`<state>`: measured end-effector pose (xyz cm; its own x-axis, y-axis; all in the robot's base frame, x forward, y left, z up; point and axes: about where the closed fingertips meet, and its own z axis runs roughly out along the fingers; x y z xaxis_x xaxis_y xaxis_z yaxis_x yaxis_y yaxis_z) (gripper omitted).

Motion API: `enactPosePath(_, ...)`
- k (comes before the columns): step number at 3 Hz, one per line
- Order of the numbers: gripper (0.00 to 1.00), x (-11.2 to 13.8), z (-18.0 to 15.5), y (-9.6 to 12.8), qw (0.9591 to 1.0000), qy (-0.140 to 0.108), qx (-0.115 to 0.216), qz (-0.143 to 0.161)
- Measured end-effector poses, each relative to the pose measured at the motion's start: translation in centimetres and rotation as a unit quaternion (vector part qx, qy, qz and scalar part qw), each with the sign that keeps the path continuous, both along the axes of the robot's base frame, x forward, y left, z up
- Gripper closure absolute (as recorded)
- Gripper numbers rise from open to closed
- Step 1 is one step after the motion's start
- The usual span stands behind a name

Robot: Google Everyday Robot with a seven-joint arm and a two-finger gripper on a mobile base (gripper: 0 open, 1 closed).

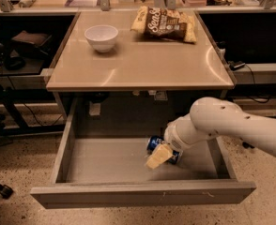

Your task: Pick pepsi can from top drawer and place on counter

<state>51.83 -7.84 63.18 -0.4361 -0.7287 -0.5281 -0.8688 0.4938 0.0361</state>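
Okay, pepsi can [152, 143] lies on its side right of centre in the top drawer [142, 193], long axis diagonal to the drawer front. Your hand [158, 156] sits over its middle; can't tell the grip state.

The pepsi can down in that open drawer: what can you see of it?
The pepsi can is a small blue metal drink can lying on its side on the flat grey floor of the top drawer, right of the middle. One rounded end shows, pointing toward the back left. The other end shows too, and the middle is hidden by the robot's pale yellow tool, which sits right over the can. Whether the tool has hold of it cannot be told.
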Motion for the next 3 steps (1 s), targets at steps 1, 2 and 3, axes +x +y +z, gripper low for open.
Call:
enactPosePath(1,0.0,0.4,-0.5,0.2,0.9999,-0.01,0.005,-0.013)
enactPosePath(2,0.0,-0.1,-1.7,0.6,0.9999,0.014,0.002,-0.003)
enactPosePath(3,0.0,-0.1,-1.7,0.7,0.9999,0.014,0.002,-0.002)
